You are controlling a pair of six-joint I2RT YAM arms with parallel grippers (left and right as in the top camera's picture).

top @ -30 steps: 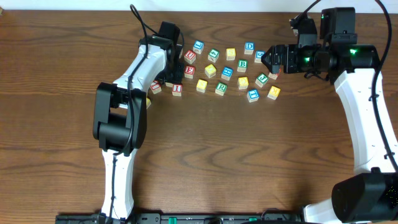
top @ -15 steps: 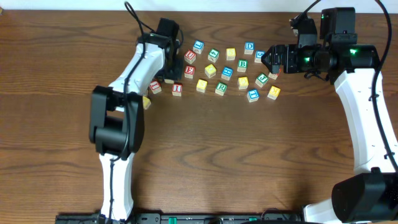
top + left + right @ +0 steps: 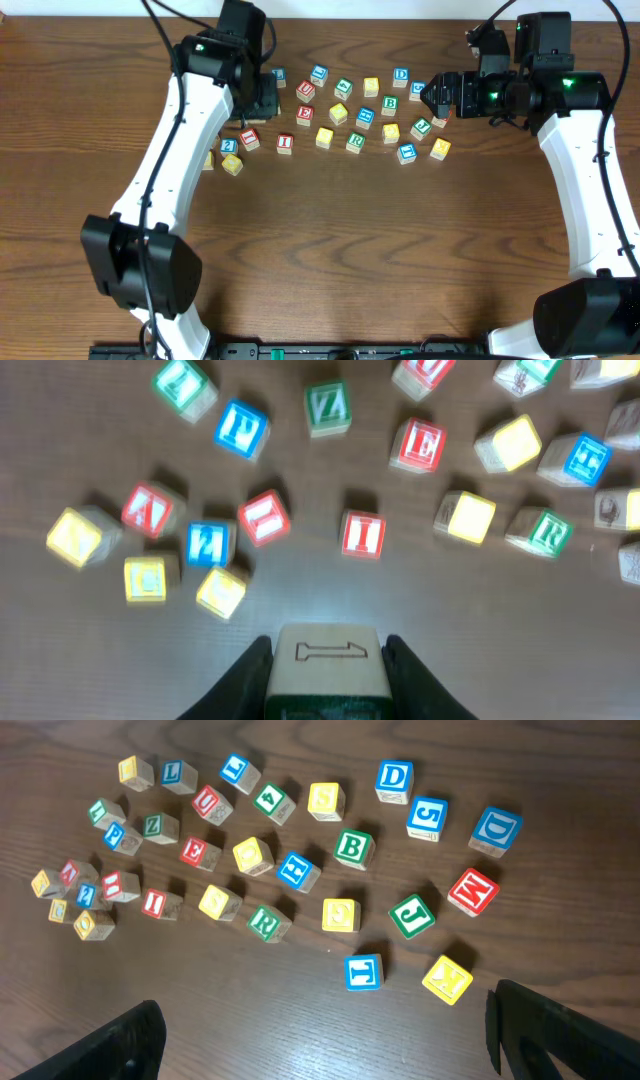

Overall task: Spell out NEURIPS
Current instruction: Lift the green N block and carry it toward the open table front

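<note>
Alphabet cubes lie scattered across the far middle of the brown table. Among them are a red E (image 3: 305, 114) (image 3: 421, 445), a red I (image 3: 285, 142) (image 3: 362, 534), a green R (image 3: 356, 141) (image 3: 545, 531) and a red U (image 3: 306, 90) (image 3: 210, 800). My left gripper (image 3: 262, 102) (image 3: 328, 648) is shut on a pale cube (image 3: 328, 672) with an outlined figure on its face, held above the table near the cluster's left end. My right gripper (image 3: 432, 97) (image 3: 330, 1035) is open and empty, hovering over the cluster's right end.
A small bunch of red, blue and yellow cubes (image 3: 232, 160) (image 3: 150, 550) lies left of the red I. Blue D (image 3: 401, 75), green B (image 3: 390, 103), red M (image 3: 472, 890) and a yellow cube (image 3: 440, 149) lie on the right. The table's far edge is just behind the cubes.
My left arm has swung its elbow out to the left and the gripper has shifted slightly left, uncovering the cubes beside the red I. The right arm has not moved.
</note>
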